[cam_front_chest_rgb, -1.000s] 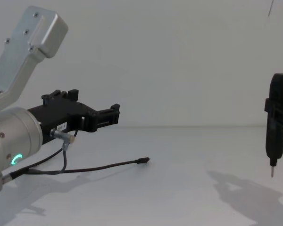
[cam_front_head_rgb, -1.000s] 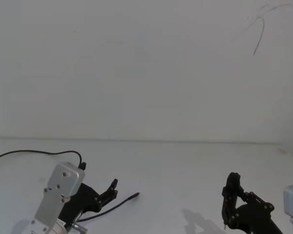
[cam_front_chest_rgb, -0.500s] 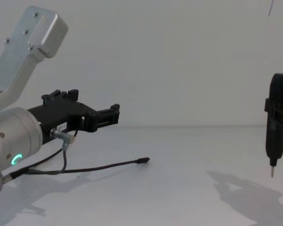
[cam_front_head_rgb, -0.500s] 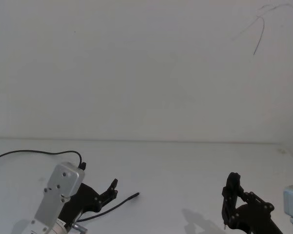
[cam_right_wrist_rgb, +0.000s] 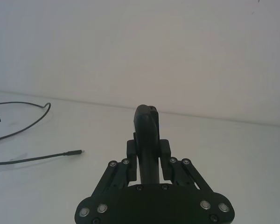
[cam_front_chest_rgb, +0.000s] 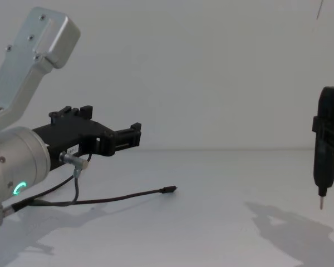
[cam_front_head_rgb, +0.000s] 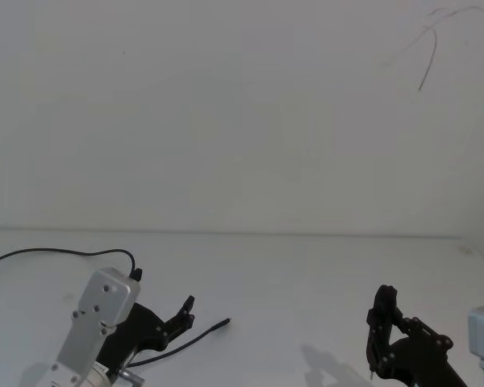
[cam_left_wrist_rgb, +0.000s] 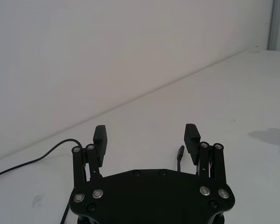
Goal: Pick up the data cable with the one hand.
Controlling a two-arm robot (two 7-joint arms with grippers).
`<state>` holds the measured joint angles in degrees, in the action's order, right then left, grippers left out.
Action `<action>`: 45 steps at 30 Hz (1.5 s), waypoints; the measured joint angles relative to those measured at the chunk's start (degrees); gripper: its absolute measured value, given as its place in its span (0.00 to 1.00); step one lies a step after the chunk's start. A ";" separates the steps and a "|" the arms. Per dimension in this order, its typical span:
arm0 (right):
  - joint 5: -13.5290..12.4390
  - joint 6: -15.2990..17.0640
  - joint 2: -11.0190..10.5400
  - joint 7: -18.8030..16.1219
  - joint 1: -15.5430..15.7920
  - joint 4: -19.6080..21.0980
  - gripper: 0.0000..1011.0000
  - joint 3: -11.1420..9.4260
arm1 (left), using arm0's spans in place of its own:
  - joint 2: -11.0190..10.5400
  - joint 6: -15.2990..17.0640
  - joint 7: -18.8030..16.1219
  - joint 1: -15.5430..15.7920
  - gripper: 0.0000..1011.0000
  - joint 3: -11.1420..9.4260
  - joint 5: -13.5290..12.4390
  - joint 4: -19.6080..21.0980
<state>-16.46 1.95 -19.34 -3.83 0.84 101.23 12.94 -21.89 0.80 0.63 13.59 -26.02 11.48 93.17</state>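
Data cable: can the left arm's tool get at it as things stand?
Probably yes: the left tool hangs open just above the data cable, nothing between them; the right tool is parked aside.

You're in a bare robot test lab: plain white table (cam_front_head_rgb: 306, 274) across the lower frame, blank white wall (cam_front_head_rgb: 226, 121) above, thin dark scrawl (cam_front_head_rgb: 426, 60) at upper right. Lower left of the chest view, a silver arm (cam_front_chest_rgb: 16, 161) with a green ring light (cam_front_chest_rgb: 19, 188) carries the left gripper (cam_front_chest_rgb: 134, 135).
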 joint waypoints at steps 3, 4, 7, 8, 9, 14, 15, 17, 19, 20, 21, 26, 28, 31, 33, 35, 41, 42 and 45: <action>0.00 -0.01 0.00 0.00 0.00 0.00 0.28 0.00 | 0.00 0.00 0.00 -0.01 0.99 0.00 0.00 0.00; 0.00 0.00 0.00 0.00 0.00 0.00 0.28 0.00 | -0.01 0.02 0.05 -0.01 0.99 0.00 0.00 0.00; 0.00 0.00 0.00 0.00 0.00 0.00 0.28 0.00 | -0.20 0.32 0.56 -0.01 0.99 0.00 0.12 0.12; 0.00 0.00 0.00 0.00 0.00 0.00 0.28 0.00 | -0.47 0.68 1.16 -0.01 0.99 0.01 0.32 0.25; 0.00 0.00 0.00 0.00 0.00 0.00 0.28 0.00 | -0.59 0.88 1.49 0.00 0.99 0.01 0.44 0.32; 0.00 0.00 0.00 0.00 0.00 0.00 0.28 0.00 | -1.84 2.62 3.93 0.23 0.99 0.01 1.41 0.94; 0.00 0.00 0.00 0.00 0.00 0.00 0.28 0.00 | -2.49 3.55 5.04 0.38 0.99 0.01 1.83 1.21; 0.00 0.00 0.00 0.00 0.00 0.00 0.28 0.00 | -3.40 4.88 6.69 0.63 0.99 0.00 2.38 1.62; 0.00 0.00 0.00 0.00 0.00 0.00 0.28 0.00 | -4.21 6.09 8.03 0.86 0.99 -0.02 2.80 1.95; 0.00 0.00 0.00 0.00 0.00 0.00 0.28 0.00 | -4.58 6.60 8.61 0.96 0.99 -0.03 3.00 2.10; 0.00 0.00 0.00 0.00 0.00 0.00 0.28 0.00 | -4.93 7.28 9.40 1.06 0.99 -0.03 3.26 2.24; 0.00 0.00 0.00 0.00 0.00 0.00 0.28 0.00 | -7.56 11.38 13.49 1.72 0.99 0.15 5.03 3.33; 0.00 0.00 0.00 0.00 0.00 0.00 0.28 0.01 | -8.46 13.14 15.17 1.91 0.99 0.46 5.86 3.69; 0.00 0.00 0.00 0.00 0.00 0.00 0.28 0.00 | -9.24 15.16 16.44 2.04 0.99 0.91 6.87 4.05; 0.00 0.00 0.00 0.00 0.00 0.00 0.28 0.00 | -9.75 17.02 17.32 2.12 0.99 1.46 7.83 4.29; 0.00 0.00 0.00 0.00 0.00 0.00 0.28 0.00 | -10.01 18.72 17.84 2.15 0.99 1.99 8.83 4.42; 0.00 0.00 0.00 0.00 0.00 0.00 0.28 0.00 | -9.91 23.19 18.59 2.65 0.99 3.39 11.64 4.16; 0.00 0.00 0.00 0.00 0.00 0.00 0.28 0.00 | -9.86 23.56 18.64 2.76 0.99 3.49 11.86 4.06; 0.00 0.00 0.00 0.00 0.00 0.00 0.28 0.00 | -9.65 25.28 18.90 3.42 0.99 3.68 12.74 3.54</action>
<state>-16.46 1.95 -19.33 -3.83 0.84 101.23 12.94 -31.54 26.07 19.53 17.01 -22.35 24.23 96.71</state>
